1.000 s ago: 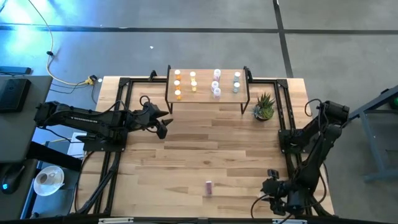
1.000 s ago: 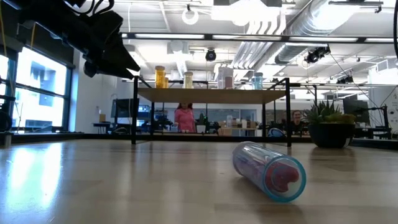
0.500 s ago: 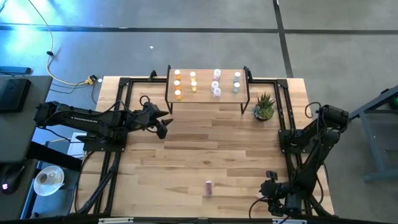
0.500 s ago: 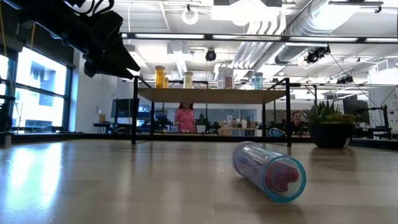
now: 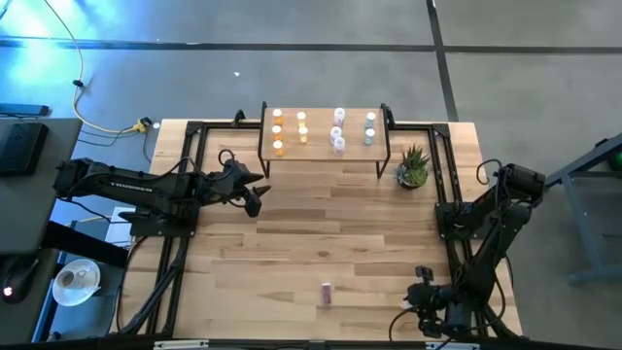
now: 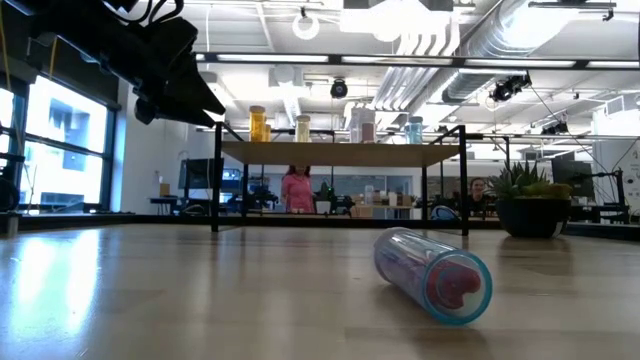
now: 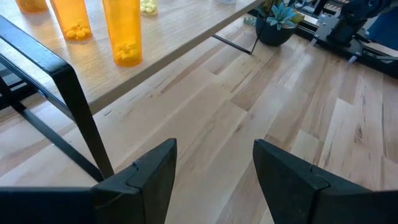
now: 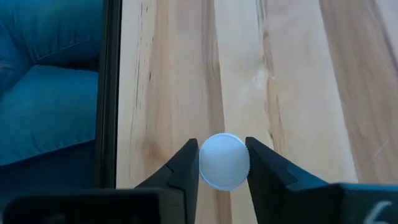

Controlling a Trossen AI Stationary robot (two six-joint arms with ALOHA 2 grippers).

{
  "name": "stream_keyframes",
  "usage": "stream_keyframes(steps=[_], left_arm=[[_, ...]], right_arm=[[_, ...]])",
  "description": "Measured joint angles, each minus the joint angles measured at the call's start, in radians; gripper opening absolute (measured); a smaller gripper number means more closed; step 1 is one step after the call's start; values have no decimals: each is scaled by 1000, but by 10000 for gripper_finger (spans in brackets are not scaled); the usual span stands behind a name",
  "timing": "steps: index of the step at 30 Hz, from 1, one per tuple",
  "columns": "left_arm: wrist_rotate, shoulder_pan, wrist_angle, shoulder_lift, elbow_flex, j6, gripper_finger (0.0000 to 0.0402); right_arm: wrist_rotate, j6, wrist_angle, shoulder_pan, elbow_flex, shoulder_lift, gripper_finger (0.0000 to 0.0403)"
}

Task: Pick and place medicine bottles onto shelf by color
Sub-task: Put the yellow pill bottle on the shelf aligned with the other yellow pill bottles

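A white-capped bottle [image 8: 224, 161] is clamped between the fingers of the right hand [image 8: 222, 163], seen cap-on in the right wrist view, so its body colour cannot be told. The pads are set against opposite sides of the cap, which suggests a grip taken from above for a straight lift. This is happening at the desk's [image 5: 292, 233] near right corner, close beside the black frame rail, so little room is left on that side and the lift is best made clear of the rail first.

A second bottle [image 6: 432, 274], clear with a pinkish fill, is lying on its side in the near middle of the desk, well apart from everything else; being round and tipped, it is likely to roll if nudged.

The shelf [image 5: 324, 154] stands at the far edge of the desk. On its top the sorted bottles are set in groups: orange ones [image 5: 278, 147] toward the left, purple ones [image 5: 337, 142] in the middle, pale ones [image 5: 369, 137] toward the right. Bare wood is left along the near edge of the shelf top. A small potted plant [image 5: 412, 167] stands just beside the shelf's right leg and would have to be cleared on an approach from the right.

The left hand [image 7: 211, 174] hangs with its fingers apart near the shelf's left front leg, holding nothing. A wide stretch of bare desk lies between the two arms.
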Motion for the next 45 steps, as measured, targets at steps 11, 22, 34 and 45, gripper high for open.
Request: stream_keyframes(steps=[11,22,34,45], left_arm=[[1,0,4,0,0,0,201],[3,0,4,0,0,1,201],[-2,0,4,0,0,154,201],[1,0,-4,0,0,229,201]], right_arm=[[73,-47,0,-99,0,-43,103],[46,-218,15,-359,27,-146,103],[-163,-559,9,-742,175,-167,103],[-347,-810,10,-1072,275,-167,103]])
